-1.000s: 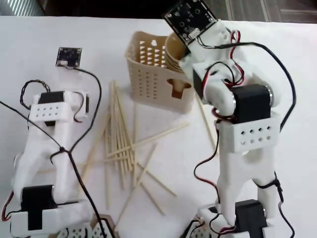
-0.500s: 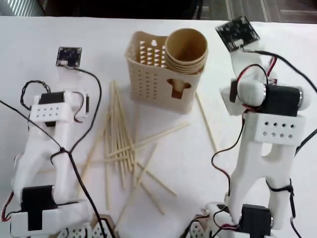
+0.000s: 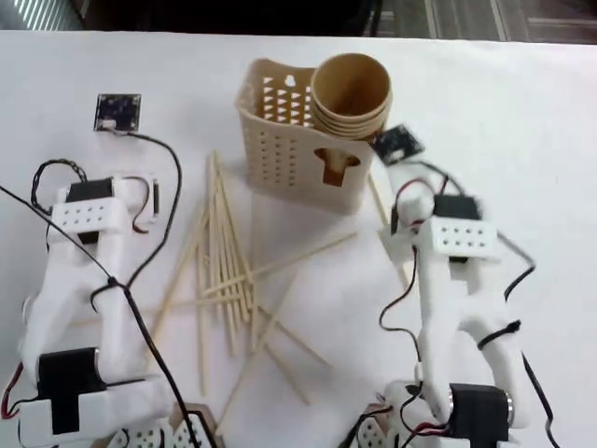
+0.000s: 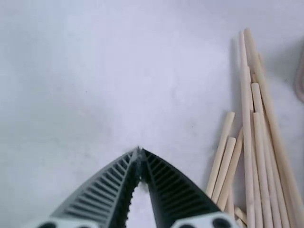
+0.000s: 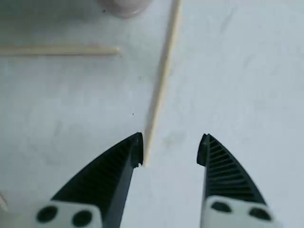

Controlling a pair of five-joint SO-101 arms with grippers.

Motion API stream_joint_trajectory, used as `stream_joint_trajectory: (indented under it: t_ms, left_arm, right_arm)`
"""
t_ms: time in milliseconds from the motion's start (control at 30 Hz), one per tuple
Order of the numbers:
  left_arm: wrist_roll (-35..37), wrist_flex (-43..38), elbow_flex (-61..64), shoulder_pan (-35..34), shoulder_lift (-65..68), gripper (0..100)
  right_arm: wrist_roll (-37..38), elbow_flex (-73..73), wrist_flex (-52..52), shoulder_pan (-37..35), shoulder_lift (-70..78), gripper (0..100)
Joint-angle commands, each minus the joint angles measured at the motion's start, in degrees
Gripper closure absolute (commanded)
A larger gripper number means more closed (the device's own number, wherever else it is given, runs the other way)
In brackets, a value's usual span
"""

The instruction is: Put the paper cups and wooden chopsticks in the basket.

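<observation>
A stack of paper cups (image 3: 351,93) stands upright in the right end of the cream basket (image 3: 280,140). Several wooden chopsticks (image 3: 229,271) lie scattered on the white table in front of the basket. One chopstick (image 3: 376,196) lies alone to the basket's right. My right gripper (image 5: 171,147) is open just above the table, and that lone chopstick (image 5: 164,80) runs right beside one fingertip. My left gripper (image 4: 140,153) is shut on nothing, low over bare table, with the ends of bundled chopsticks (image 4: 251,142) beside it.
Both white arms (image 3: 75,280) (image 3: 457,299) are folded low at the table's front corners, with cables trailing over the surface. In the right wrist view a second chopstick (image 5: 57,50) lies crosswise, with the basket's corner (image 5: 126,5) just beyond.
The right arm has drawn back from over the basket, leaving the cups in it, and dropped down to the table by the lone chopstick. The left arm shifted slightly.
</observation>
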Motion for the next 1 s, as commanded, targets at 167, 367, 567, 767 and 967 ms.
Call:
stream_joint_trajectory:
  t_ms: [167, 367, 567, 767, 967]
  left_arm:
    - [0.09, -0.97, -0.09, -0.4, -2.15, 97]
    - [0.09, -0.97, -0.09, -0.4, -2.15, 97]
    - [0.09, -0.97, -0.09, -0.4, -2.15, 97]
    - [0.0, -1.05, -0.09, -0.4, -2.15, 97]
    - [0.0, -1.05, -0.26, -0.4, -2.07, 97]
  right_arm:
    - [-3.34, 10.37, -16.57, -0.57, -1.27, 80.4]
    - [-3.34, 9.93, -19.03, -1.19, 3.12, 80.4]
    - [-3.34, 1.23, -18.77, -2.15, 17.1, 80.5]
    - [-2.9, -11.78, -8.31, -1.71, 27.91, 96.4]
    - [-2.9, -17.49, -2.95, 0.84, 32.66, 98.0]
